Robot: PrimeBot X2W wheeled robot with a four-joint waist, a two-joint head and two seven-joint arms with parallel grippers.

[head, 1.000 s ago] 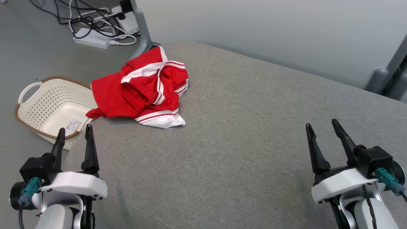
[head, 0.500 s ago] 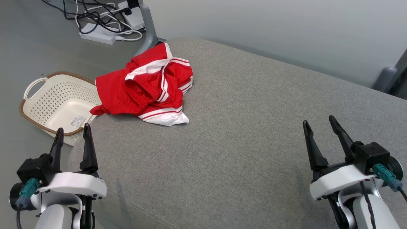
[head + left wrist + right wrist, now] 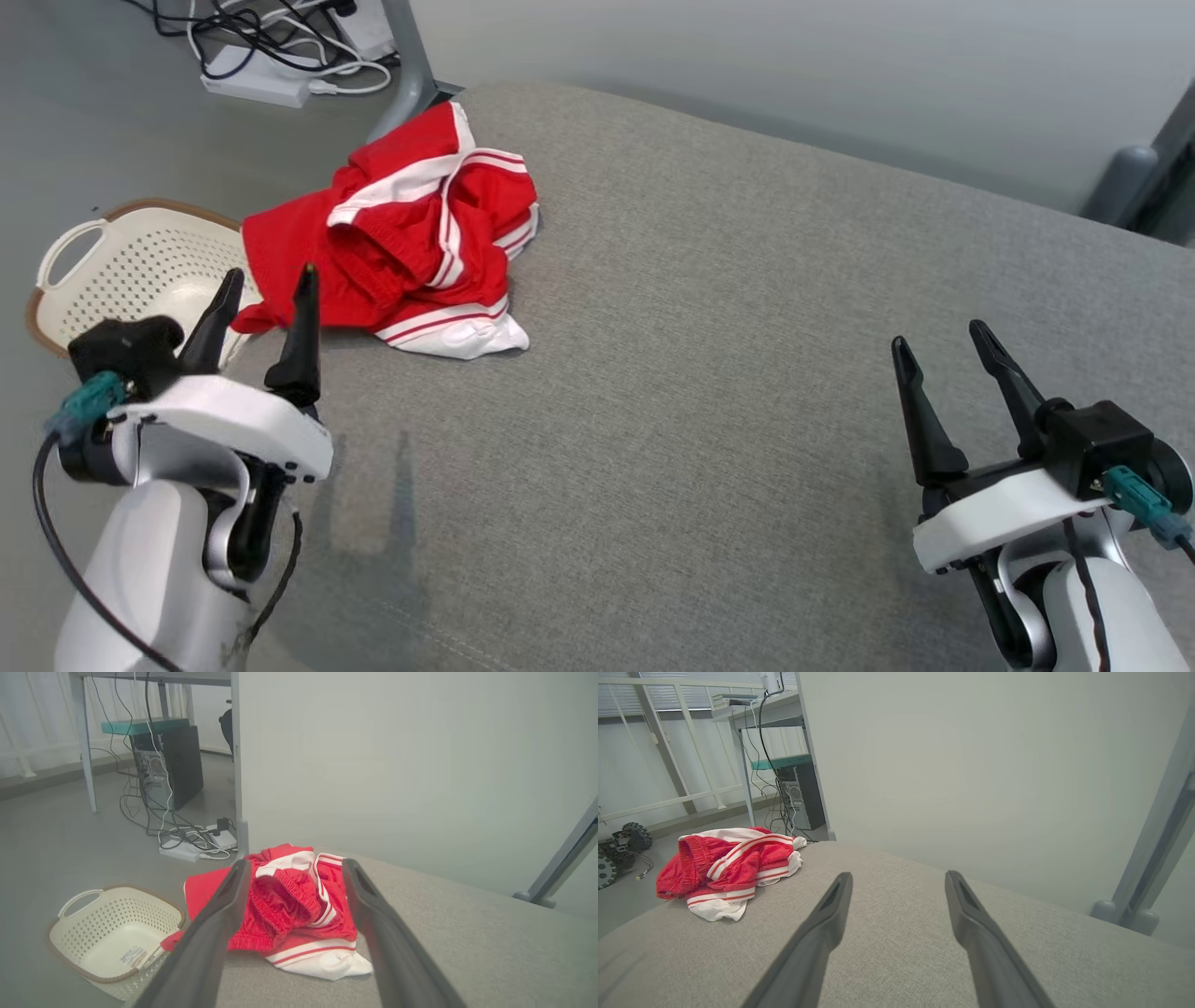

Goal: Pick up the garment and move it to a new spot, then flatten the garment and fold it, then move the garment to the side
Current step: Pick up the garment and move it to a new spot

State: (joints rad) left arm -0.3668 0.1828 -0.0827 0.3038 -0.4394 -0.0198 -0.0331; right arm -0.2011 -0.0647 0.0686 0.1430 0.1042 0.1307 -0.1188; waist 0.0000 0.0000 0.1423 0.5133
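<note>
Looking down from the head camera, I see the red-and-white garment (image 3: 401, 252) crumpled at the far left edge of the grey cushion (image 3: 709, 392), possibly overhanging the basket (image 3: 103, 280). My left gripper (image 3: 269, 276) hovers near it, fingers spread and empty; my right gripper (image 3: 938, 336), also spread, sits well apart.

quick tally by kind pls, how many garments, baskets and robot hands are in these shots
Crumpled red and white fabric garment: 1
Cream perforated plastic basket: 1
Robot hands: 2 (left hand, right hand, both open)
Total: 4
</note>
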